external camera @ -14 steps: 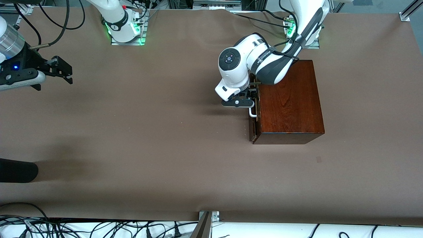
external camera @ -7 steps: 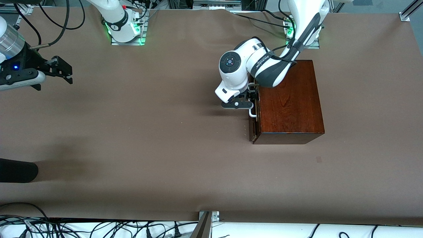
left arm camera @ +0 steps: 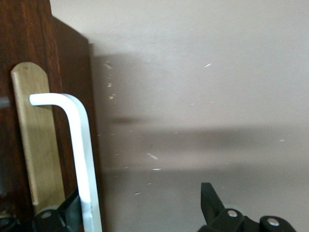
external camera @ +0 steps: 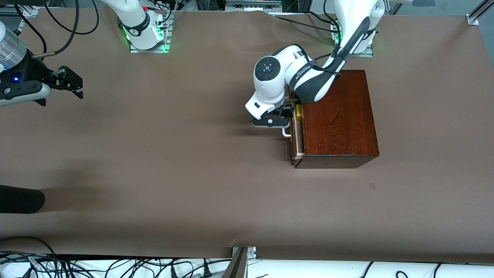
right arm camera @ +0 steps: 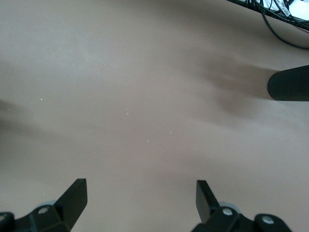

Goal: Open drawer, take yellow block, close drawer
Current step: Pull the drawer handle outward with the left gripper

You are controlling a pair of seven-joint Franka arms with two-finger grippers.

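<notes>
The dark-wood box (external camera: pixel 337 116) stands toward the left arm's end of the table. Its drawer (external camera: pixel 295 144) is pulled out a little, showing a strip of pale wood. A corner of the yellow block (external camera: pixel 298 111) shows inside it. My left gripper (external camera: pixel 286 116) (left arm camera: pixel 140 193) is open in front of the drawer. The white bar handle (external camera: pixel 286 133) (left arm camera: pixel 82 145) lies between its fingers, against one fingertip (left arm camera: pixel 67 212). My right gripper (external camera: pixel 78 87) (right arm camera: pixel 140 188) waits open above bare table at the right arm's end.
A black cylinder (external camera: pixel 19 199) (right arm camera: pixel 289 84) juts in at the right arm's end, nearer to the front camera. Cables (external camera: pixel 115 266) and a metal bracket (external camera: pixel 242 255) line the table edge nearest the front camera. Brown table cover (external camera: pixel 173 154) spreads between the arms.
The left gripper has drawn back toward the right arm's end with the handle, sliding the drawer out slightly. The yellow block has come into view. The right gripper barely shifted.
</notes>
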